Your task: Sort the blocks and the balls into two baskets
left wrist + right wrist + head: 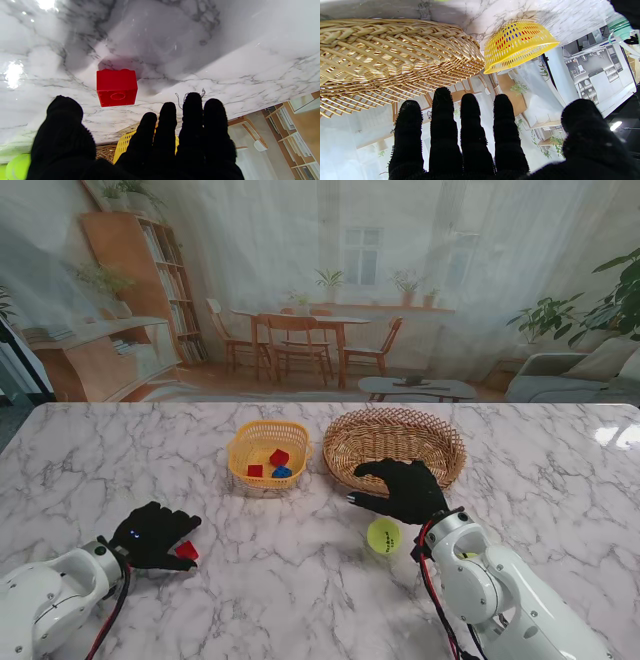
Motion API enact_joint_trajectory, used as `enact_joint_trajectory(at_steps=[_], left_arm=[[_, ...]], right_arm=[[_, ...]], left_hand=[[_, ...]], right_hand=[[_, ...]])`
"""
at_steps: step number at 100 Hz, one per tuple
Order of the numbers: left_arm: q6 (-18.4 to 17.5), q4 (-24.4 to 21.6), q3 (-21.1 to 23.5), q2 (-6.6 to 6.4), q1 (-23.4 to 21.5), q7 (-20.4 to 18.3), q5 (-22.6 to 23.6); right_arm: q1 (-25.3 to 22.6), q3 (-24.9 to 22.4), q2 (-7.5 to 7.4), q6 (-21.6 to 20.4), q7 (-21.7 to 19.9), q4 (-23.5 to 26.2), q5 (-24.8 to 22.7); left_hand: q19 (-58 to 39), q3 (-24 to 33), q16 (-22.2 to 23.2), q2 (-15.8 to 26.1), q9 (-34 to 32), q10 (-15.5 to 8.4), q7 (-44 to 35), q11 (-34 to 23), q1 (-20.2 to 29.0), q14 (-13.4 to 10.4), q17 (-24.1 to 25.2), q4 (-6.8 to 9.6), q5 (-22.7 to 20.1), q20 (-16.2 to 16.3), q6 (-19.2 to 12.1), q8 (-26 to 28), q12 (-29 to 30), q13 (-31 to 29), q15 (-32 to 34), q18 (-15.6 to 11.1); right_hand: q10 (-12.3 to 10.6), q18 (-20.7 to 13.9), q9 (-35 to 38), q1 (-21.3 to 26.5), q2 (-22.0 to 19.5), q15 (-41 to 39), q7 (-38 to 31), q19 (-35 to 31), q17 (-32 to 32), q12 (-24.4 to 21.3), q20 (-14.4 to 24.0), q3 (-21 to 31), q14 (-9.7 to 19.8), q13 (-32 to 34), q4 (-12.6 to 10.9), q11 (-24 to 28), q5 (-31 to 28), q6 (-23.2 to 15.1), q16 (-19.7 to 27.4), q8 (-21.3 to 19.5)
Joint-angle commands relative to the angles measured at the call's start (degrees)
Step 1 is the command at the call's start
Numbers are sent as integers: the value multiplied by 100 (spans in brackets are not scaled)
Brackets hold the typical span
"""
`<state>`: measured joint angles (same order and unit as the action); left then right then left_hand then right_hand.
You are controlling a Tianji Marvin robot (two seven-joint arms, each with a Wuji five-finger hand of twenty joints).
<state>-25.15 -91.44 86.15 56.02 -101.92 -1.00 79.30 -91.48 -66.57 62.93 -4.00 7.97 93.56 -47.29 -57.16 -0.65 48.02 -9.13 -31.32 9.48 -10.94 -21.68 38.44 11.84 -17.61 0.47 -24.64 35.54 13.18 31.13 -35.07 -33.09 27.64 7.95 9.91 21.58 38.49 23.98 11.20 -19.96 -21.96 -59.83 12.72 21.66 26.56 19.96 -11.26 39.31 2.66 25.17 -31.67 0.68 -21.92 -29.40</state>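
A red block (pixel 187 552) lies on the marble table just right of my left hand (pixel 155 533); the left wrist view shows this block (pixel 116 87) beyond the spread fingertips (pixel 192 105), untouched. My left hand is open. A yellow-green ball (pixel 384 536) rests on the table beside my right wrist. My right hand (pixel 402 488) hovers open at the near rim of the wicker basket (pixel 440 470). The yellow basket (pixel 240 465) holds two red blocks and a blue one. The right wrist view shows the wicker basket (pixel 382 57) and yellow basket (pixel 517 42) past the straight fingers (pixel 445 120).
The two baskets stand side by side at the table's middle, the yellow one to the left. Bare marble (pixel 120 460) stretches around them. A printed room backdrop rises behind the far table edge.
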Motion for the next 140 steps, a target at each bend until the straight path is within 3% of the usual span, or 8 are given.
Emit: enact_joint_trajectory(at_steps=[1,25,74,110,117,140], left_arm=[[53,24,-33,11,5,-116,96],[153,97,-45,8,-5,-78,125],[178,338,-277,-1,161,-81,-22],[173,373,-334,7,198,-134,-129],[182,362,-339,10,194,-172,-153],[167,347,-350,20,204,-249,-246]], right_arm=[[-36,-9,5,30,9,8,-18],[-37,-11,3,30,-2,11,-17],[-31,-3,2,36,-9,11,-21],[-15,11,0,38,-29,5,-17],[-16,13,1,41,-23,4,-17],[-15,17,2,50,-21,8,-16]], left_hand=[[-262,-61,229,-121,-135,-85,-44,-262,-82,50,-84,-147,-14,193,142,87,-224,-160,253,27],[-610,-7,608,-571,-377,-322,-223,-731,195,-75,-376,-103,-93,338,71,190,-567,-488,629,5],[-1017,110,844,-633,-823,-565,-645,-1180,673,-165,-783,-25,-285,447,-33,290,-757,-954,1030,-3],[-1361,495,931,-871,-1219,-807,-1064,-1559,1704,-315,-1272,102,-420,439,-167,196,-980,-1439,1332,-88],[-1407,625,908,-980,-1381,-818,-1211,-1317,1954,-333,-1330,61,-415,352,-192,37,-1594,-1494,1335,-104],[-1469,659,900,-1040,-1915,-855,-1394,-463,2682,-378,-1488,126,-463,293,-242,-14,-2322,-1623,1351,-154]], right_hand=[[35,97,-112,132,-166,68,97,69,-92,8,-6,-56,-50,-41,-103,68,182,81,-47,40],[42,97,-106,132,-168,70,96,71,-92,9,-7,-56,-50,-44,-103,69,181,91,-47,39],[36,96,-111,134,-168,69,92,70,-90,9,-5,-56,-44,-40,-103,68,179,68,-48,39],[36,99,-116,131,-168,69,92,69,-90,9,-5,-57,-49,-40,-103,67,183,80,-48,40],[43,98,-110,136,-167,68,92,71,-93,10,-6,-55,-46,-38,-103,70,182,80,-48,40],[27,97,-120,133,-169,69,93,73,-94,9,-7,-56,-45,-40,-103,67,185,78,-48,41]])
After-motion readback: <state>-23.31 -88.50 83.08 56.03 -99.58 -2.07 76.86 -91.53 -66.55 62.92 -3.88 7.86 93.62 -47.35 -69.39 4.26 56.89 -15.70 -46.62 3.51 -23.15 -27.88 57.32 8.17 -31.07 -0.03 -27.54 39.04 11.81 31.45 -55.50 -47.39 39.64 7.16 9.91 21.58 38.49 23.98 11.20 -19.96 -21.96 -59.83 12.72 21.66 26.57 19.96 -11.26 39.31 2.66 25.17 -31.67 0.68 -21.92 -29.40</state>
